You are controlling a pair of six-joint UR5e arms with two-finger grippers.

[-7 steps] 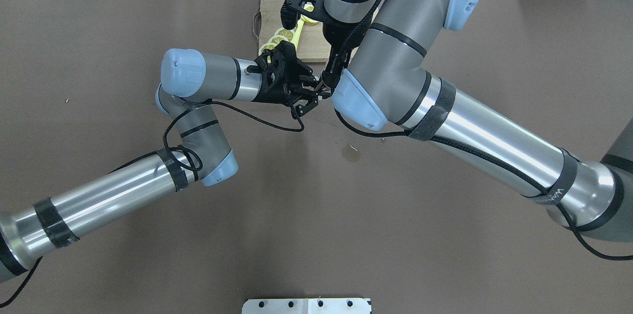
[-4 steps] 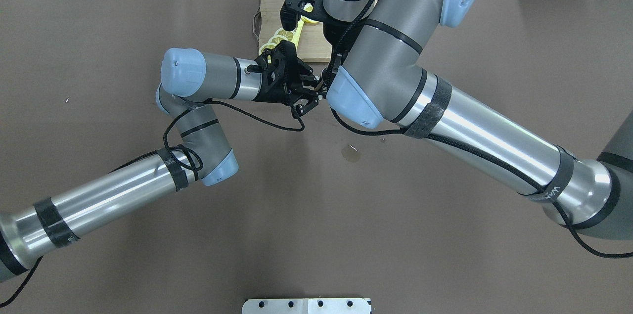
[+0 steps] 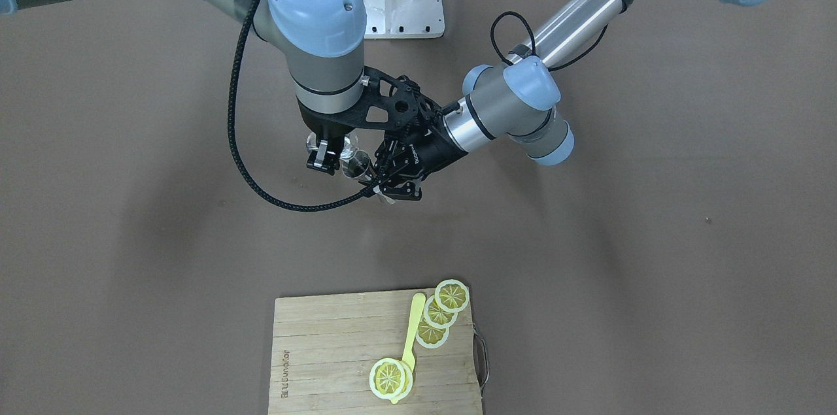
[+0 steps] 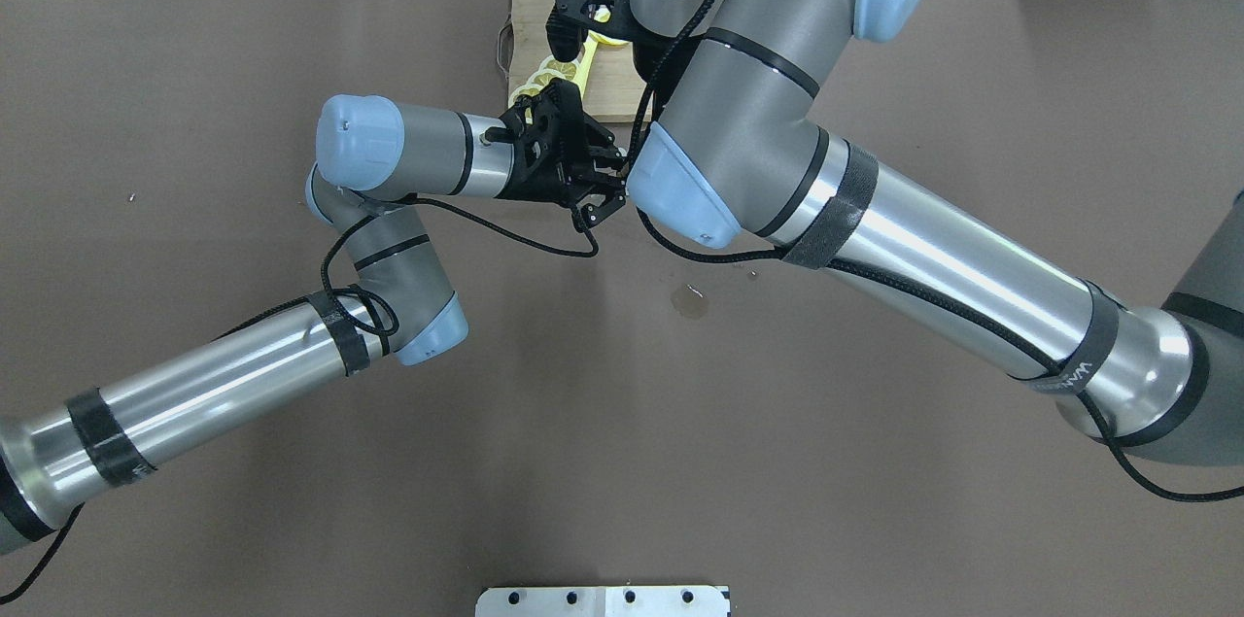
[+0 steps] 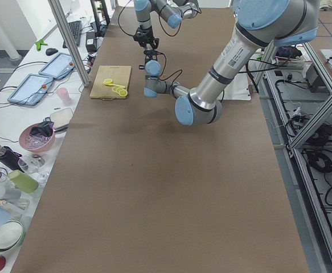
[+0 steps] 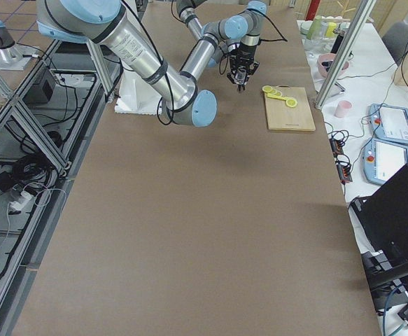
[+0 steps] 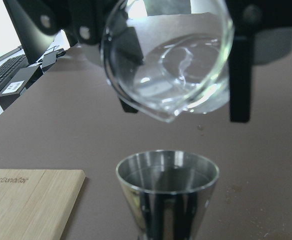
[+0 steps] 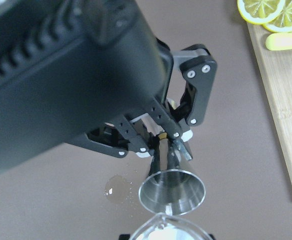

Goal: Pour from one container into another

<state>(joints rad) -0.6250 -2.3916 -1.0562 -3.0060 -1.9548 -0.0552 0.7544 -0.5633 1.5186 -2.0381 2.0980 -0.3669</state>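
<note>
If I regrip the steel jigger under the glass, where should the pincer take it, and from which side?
Take the jigger at its narrow waist, below the flared upper cone, coming in from the side on a downward slant, as the left pincer does now. The flare probably stops it slipping down, and the tilted glass blocks its mouth from above.

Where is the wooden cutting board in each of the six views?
Exterior front-facing: cutting board at bottom centre.
Overhead exterior: board at top centre, partly hidden.
Exterior left: board at upper left.
Exterior right: board at upper right.
Left wrist-mounted: board in bottom left corner.
Right wrist-mounted: board along right edge.
Landmark: the lemon slices lying on it, visible in every view except the left wrist one.
</note>
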